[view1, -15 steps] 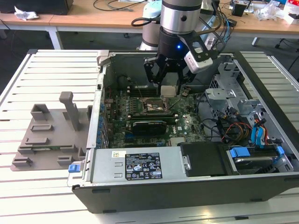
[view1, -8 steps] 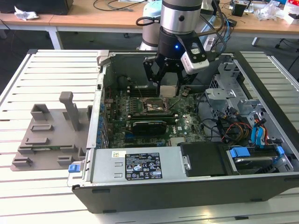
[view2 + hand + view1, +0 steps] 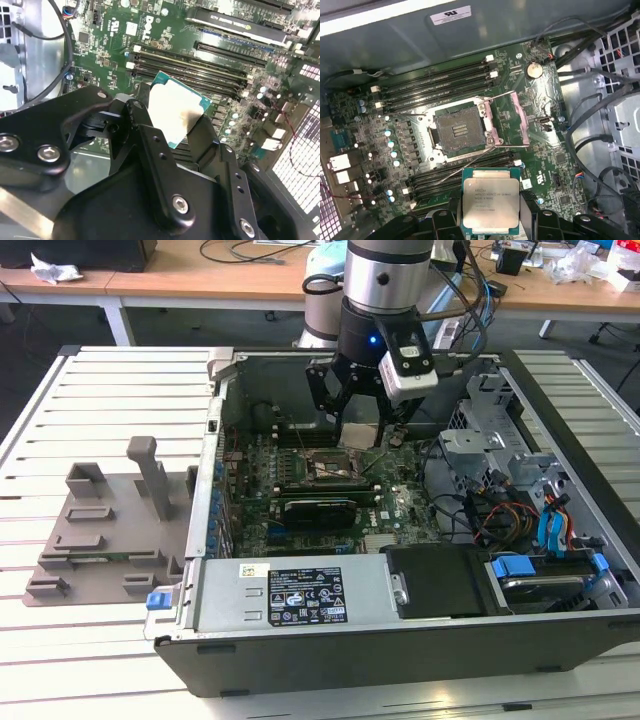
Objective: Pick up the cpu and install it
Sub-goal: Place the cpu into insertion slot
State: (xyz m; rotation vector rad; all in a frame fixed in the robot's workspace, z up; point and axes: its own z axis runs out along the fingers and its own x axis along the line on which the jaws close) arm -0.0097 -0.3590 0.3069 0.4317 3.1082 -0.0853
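Gripper [image 3: 491,222] closed on cpu [image 3: 491,204]; chip pinched by edges between fingers, clear of board. Open socket [image 3: 462,132] below gripper, offset to one side, not under chip. Risks: misaligned or tilted descent bends socket pins; retention lever [image 3: 470,164] near chip could snag it.

The exterior view stands off and high, looking down at a slant into the open computer case [image 3: 400,650] on the slatted tabletop [image 3: 110,390]. Both wrist views sit close above the motherboard [image 3: 555,150] — the first nearly straight down, the second slantwise past the claw [image 3: 172,117] — and share the cpu [image 3: 490,205].
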